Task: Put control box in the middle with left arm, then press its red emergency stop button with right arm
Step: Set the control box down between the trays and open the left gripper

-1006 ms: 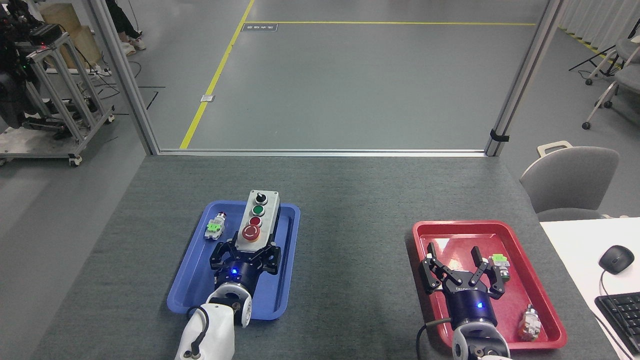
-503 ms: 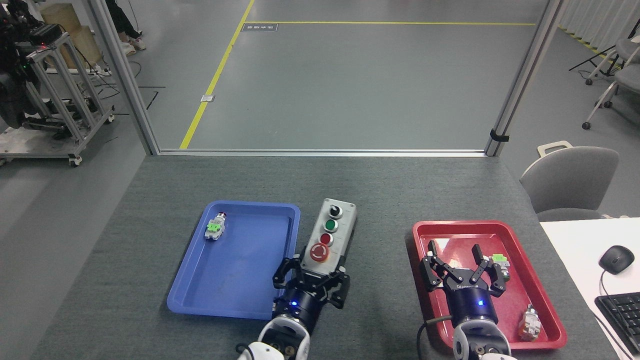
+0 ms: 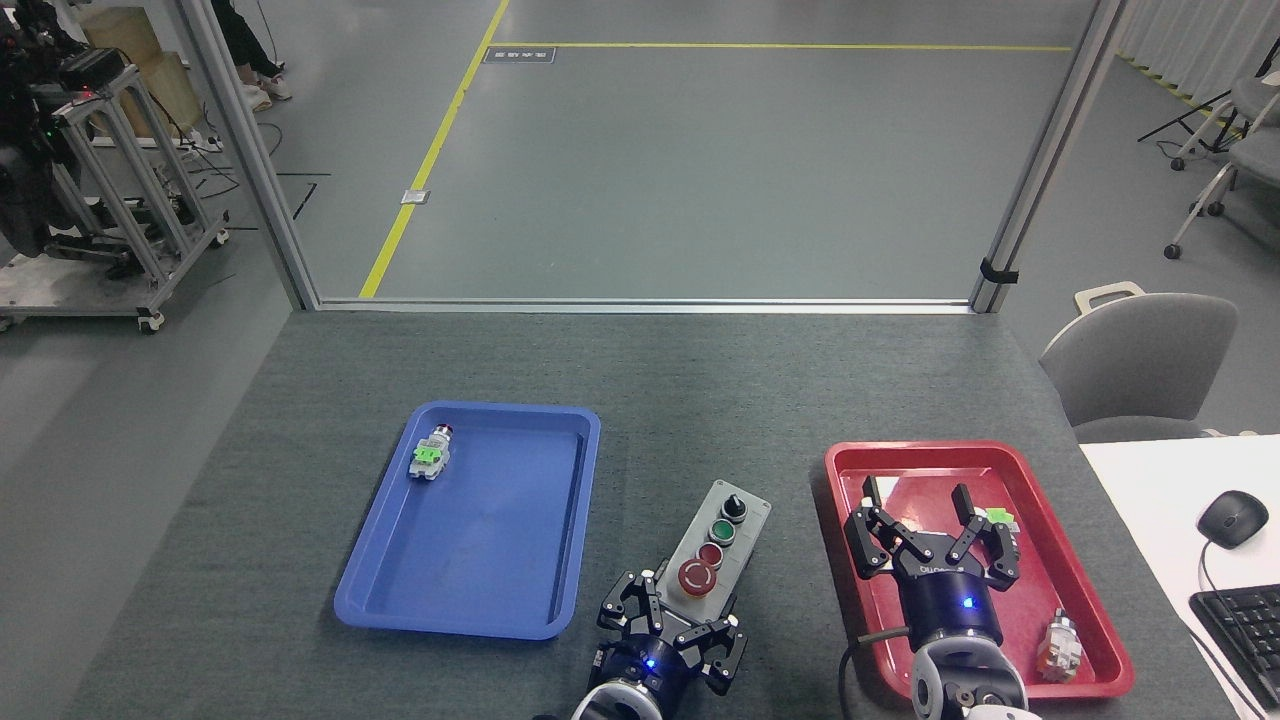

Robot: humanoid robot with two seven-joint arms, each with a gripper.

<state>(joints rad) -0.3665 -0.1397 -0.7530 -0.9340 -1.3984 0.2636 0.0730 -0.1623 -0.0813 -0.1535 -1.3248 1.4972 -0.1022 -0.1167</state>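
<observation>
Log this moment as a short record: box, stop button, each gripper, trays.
box: control box on the table, between the two trays, tilted
stop button: red, at the box's near end, not pressed on
left gripper: fingers around the box's near end
right gripper: open, over the red tray, holding nothing
blue tray: holds one small part
red tray: holds small parts
</observation>
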